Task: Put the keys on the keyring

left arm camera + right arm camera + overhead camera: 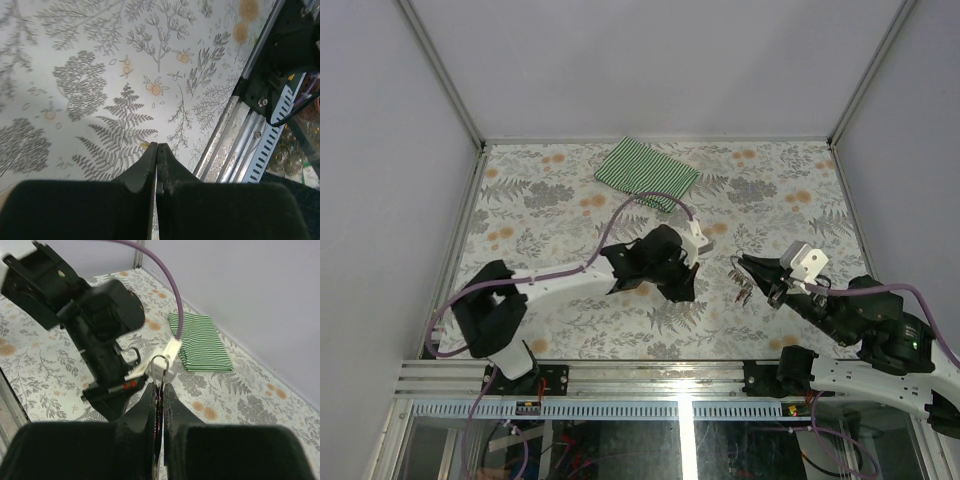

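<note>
From above, my left hand hangs over the middle of the flowered counter. My right hand points at it from just beside, fingers drawn to a tip. Thin silver wire, the keyring, dangles there. A green-and-white striped cloth lies well beyond, near the far edge.

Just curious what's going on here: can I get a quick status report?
Right hand shut on the keyring. Left hand shut, yellow sliver at tip, key unconfirmed. Striped cloth far back, out of the way.
</note>
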You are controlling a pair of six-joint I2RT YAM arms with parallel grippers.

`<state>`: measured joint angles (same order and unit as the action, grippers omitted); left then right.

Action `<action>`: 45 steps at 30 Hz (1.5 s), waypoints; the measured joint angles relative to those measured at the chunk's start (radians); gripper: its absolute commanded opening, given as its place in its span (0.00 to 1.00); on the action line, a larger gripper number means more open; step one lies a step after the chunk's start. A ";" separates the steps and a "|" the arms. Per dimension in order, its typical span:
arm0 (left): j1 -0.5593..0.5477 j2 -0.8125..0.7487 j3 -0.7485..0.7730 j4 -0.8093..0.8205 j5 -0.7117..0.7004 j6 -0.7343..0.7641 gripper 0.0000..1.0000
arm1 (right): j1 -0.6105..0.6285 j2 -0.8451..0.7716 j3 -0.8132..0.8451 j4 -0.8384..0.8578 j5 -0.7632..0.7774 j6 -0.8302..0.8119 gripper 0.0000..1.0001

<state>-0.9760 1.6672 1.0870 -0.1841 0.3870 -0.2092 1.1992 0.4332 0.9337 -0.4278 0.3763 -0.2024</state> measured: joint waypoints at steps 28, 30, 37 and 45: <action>0.075 -0.653 0.108 -0.125 -0.019 0.057 0.00 | 0.001 0.300 0.127 0.045 -0.531 -0.209 0.00; 0.075 -0.661 0.131 -0.167 0.023 0.078 0.00 | 0.001 0.348 0.170 0.012 -0.577 -0.233 0.00; 0.075 -0.661 0.198 -0.293 0.174 0.134 0.00 | 0.003 0.497 0.356 -0.135 -0.719 -0.303 0.00; 0.075 -0.660 0.243 -0.373 0.323 0.173 0.00 | 0.003 0.556 0.456 -0.262 -0.800 -0.349 0.00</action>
<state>-0.9012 1.0069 1.3296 -0.5568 0.7097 -0.0360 1.2026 0.9890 1.3899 -0.6903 -0.4232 -0.5510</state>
